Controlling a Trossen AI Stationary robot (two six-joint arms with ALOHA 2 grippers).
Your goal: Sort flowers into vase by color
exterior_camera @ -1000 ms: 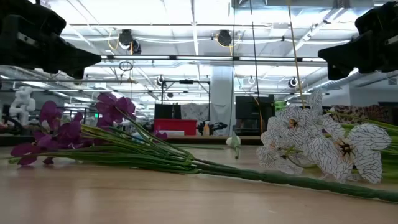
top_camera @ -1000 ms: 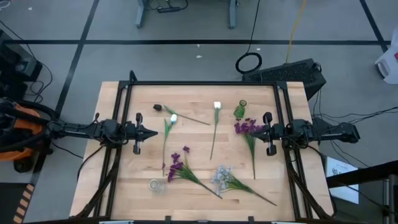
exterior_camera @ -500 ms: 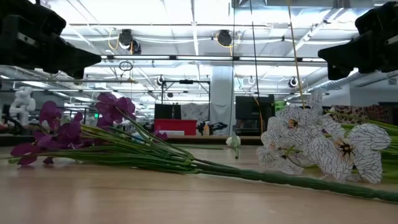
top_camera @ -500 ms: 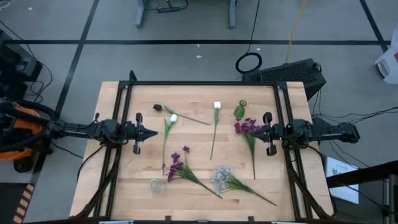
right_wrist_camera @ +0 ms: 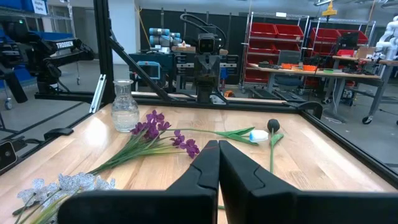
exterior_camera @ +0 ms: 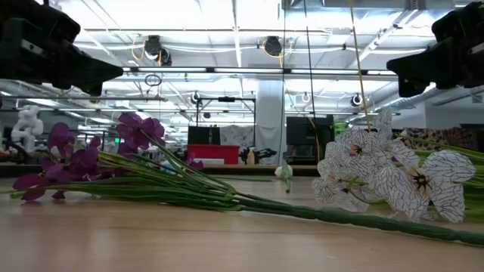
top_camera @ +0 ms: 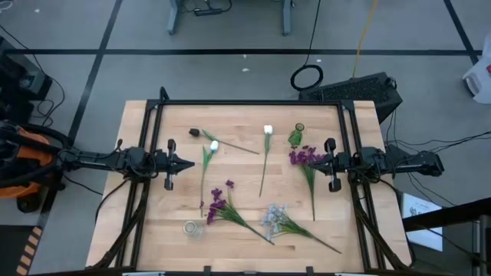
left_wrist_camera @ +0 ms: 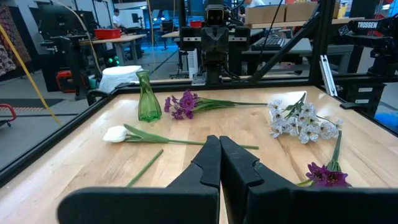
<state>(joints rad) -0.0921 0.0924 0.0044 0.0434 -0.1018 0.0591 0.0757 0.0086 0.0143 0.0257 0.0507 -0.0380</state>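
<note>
both tools, left tool (top_camera: 189, 163) and right tool (top_camera: 313, 160), hover clenched, empty; advise opening before descending on a purple-blossomed green stem (top_camera: 308, 163).

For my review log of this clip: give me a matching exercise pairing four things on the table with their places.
1. green vase
2. clear vase
3. pale blue sprig
4. left gripper

A. near edge, left arm's side
B. far side, near the right arm
C. shut, at the left edge, holding nothing
D. near edge, middle

Pairs: 1-B, 2-A, 3-D, 4-C
</note>
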